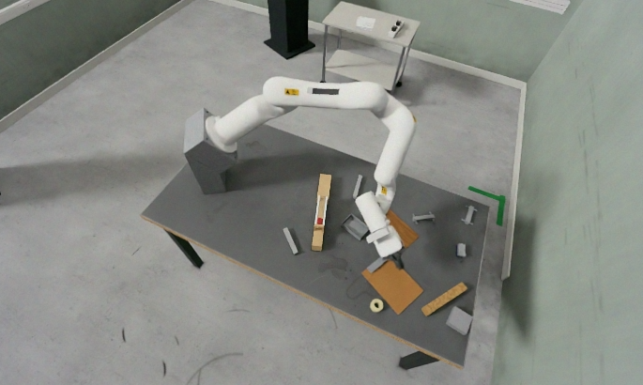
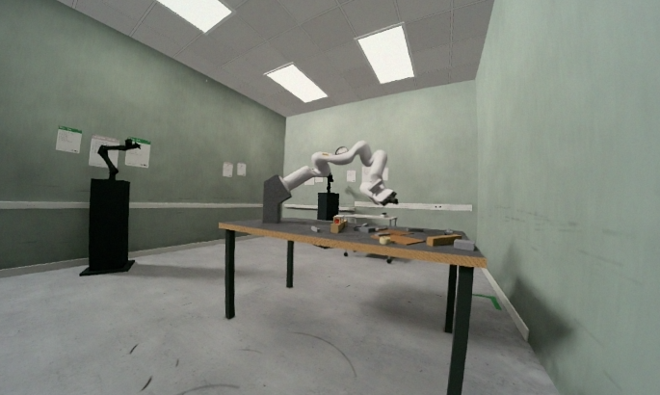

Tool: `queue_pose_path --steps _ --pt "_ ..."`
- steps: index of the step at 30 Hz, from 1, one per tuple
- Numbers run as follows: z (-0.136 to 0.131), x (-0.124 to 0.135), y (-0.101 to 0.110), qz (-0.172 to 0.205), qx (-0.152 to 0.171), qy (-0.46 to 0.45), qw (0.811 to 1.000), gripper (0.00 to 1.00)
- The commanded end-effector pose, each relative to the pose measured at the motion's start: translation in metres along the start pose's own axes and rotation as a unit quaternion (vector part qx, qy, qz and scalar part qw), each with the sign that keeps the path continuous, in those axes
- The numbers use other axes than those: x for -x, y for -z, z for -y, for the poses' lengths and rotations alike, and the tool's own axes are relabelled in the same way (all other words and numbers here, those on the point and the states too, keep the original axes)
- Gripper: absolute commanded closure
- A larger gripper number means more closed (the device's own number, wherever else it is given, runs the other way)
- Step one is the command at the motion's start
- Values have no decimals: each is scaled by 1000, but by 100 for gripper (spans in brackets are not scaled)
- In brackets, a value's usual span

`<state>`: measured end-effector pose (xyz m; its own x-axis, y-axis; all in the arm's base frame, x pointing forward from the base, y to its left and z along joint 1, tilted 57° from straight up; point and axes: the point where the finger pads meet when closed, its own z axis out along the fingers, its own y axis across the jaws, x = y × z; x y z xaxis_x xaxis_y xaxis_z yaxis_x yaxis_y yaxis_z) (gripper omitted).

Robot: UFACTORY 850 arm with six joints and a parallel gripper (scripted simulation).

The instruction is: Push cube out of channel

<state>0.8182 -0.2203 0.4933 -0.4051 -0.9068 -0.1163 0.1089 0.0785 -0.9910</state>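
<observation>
The long wooden channel (image 1: 323, 189) (image 2: 336, 225) lies on the grey table (image 1: 227, 215) (image 2: 293, 228), left of the middle. The red cube (image 1: 319, 221) shows through the slot in its roof, nearer the front end. My gripper (image 1: 394, 259) (image 2: 392, 199) is shut and holds nothing that I can see. It hangs well above the table, to the right of the channel, over the near orange board (image 1: 395, 289). In the top view a small grey piece shows next to the fingers; I cannot tell whether it touches them.
Two grey bars (image 1: 290, 240) (image 1: 357, 186) lie on either side of the channel. A grey open box (image 1: 354, 225), a second orange board (image 1: 405, 232), a cream ring (image 1: 375, 301), a wooden strip (image 1: 444, 299), a grey block (image 1: 458, 319) and small grey pieces (image 1: 422, 217) lie to the right.
</observation>
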Motion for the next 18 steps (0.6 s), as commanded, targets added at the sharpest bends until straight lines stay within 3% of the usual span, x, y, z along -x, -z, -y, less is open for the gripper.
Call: queue_pose_path --steps 1,2,3,4,5,6,9,10,11,12,14,15,16,17,18 --pt "11 49 22 79 11 -29 996 100" --pt "15 73 36 115 23 -42 992 100" --pt "15 74 37 115 23 -42 992 100" --pt "17 97 52 152 37 -54 986 100" --pt "18 99 54 152 37 -54 986 100" --pt "19 119 70 187 54 -64 979 100" --pt "20 123 73 187 54 -64 979 100" --pt "21 146 94 221 73 -74 970 100" --pt "21 146 94 221 73 -74 970 100" --pt "21 167 117 252 95 -81 960 100" --pt "21 167 117 252 95 -81 960 100" --pt "20 187 141 282 117 -87 948 100" --pt "20 187 141 282 117 -87 948 100" --pt "19 204 166 309 141 -91 936 100" --pt "19 204 166 309 141 -91 936 100"
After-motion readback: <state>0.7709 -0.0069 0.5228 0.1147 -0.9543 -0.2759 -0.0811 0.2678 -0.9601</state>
